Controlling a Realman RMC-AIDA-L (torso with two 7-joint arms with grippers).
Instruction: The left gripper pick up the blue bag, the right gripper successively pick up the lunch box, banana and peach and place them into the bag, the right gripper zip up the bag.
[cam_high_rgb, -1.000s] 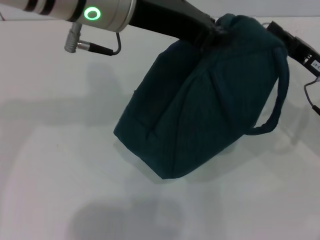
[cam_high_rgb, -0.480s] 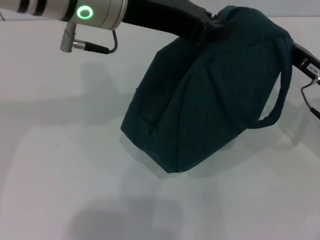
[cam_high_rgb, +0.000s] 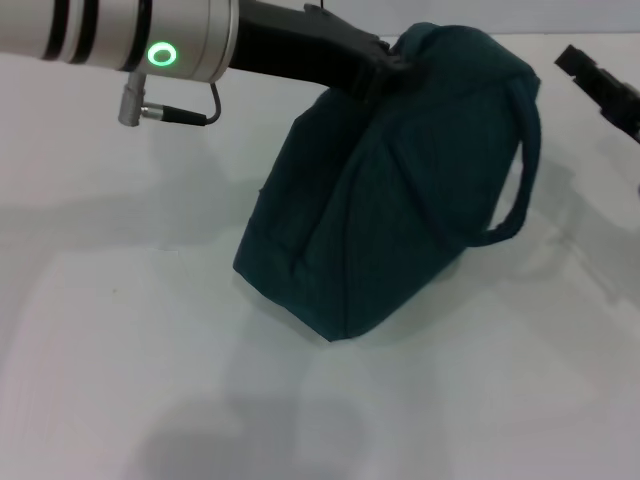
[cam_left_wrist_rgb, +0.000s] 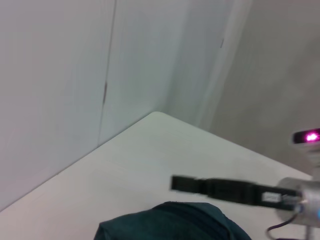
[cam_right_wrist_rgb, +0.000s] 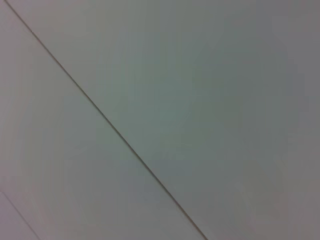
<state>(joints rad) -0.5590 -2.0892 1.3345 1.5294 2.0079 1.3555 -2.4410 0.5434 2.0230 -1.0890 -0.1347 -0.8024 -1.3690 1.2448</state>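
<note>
While the blue bag (cam_high_rgb: 400, 190) sits tilted on the white table (cam_high_rgb: 120, 350), its lower corner on the surface and one loop handle (cam_high_rgb: 515, 170) hanging off its right side, the left gripper (cam_high_rgb: 385, 62) is clenched on the bag's top edge. Well to the right of the bag, the right gripper (cam_high_rgb: 600, 88) hangs apart from it; I cannot tell how its jaws stand
</note>
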